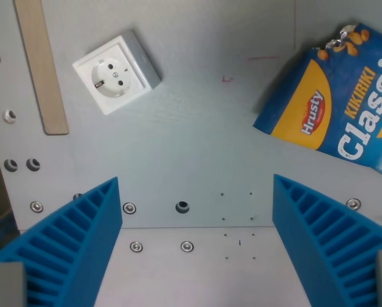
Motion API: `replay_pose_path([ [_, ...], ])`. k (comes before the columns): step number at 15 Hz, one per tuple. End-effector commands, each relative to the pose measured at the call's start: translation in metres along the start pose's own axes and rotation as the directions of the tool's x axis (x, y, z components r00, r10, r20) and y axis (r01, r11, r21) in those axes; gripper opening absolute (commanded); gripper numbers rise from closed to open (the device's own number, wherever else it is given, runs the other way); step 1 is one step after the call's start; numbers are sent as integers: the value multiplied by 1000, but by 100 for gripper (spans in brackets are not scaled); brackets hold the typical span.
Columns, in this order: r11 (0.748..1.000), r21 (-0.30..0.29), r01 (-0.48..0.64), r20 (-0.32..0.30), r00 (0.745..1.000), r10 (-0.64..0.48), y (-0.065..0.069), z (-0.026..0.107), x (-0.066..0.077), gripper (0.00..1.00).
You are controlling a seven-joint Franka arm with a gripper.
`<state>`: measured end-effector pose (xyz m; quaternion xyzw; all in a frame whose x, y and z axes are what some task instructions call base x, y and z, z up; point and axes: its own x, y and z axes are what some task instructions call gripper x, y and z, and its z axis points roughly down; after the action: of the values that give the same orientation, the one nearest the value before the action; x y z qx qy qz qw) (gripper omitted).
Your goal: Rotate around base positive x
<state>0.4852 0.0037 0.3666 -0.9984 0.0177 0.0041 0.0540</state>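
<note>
My gripper (196,256) is spread wide with nothing in it, both blue ribbed fingers (72,246) at the bottom of the wrist view over bare grey table (197,141). This one's just a wrist rotation about base x, so there's no object to grab; the moving thing is my own hand. Further out, a white socket (116,72) sits upper left beside a wooden strip (41,67), and a blue snack bag (344,102) lies upper right. I can't really judge my height, so tilting could dip a fingertip into the table.
</note>
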Motion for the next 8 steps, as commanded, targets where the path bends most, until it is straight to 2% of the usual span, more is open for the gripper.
replay_pose_path([
  [1,981,195,16,6,1000,-17,4,-2,-1,100],
  [8,958,285,15,10,1000,-18,4,-2,-1,100],
])
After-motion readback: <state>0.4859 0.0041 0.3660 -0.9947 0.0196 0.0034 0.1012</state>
